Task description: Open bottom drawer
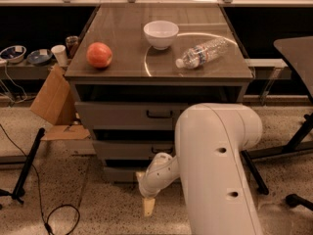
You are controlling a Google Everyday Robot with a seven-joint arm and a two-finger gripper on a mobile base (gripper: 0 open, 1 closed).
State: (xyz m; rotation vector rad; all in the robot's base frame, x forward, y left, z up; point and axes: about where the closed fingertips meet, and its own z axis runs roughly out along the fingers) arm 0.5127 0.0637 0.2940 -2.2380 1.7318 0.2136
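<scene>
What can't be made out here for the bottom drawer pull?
Camera view only:
- bottom drawer: its handle and most of its front are hidden behind the arm.
- gripper: hangs low in front of that drawer; whether it touches the drawer cannot be told.
- middle drawer: the right part of its front is covered by the arm.
- water bottle: label print too small to read.

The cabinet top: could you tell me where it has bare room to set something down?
Bare: the front strip between the apple and the water bottle, and the back behind the white bowl. Crowded: bowl to bottle. The gripper hangs low by the bottom drawer.
</scene>
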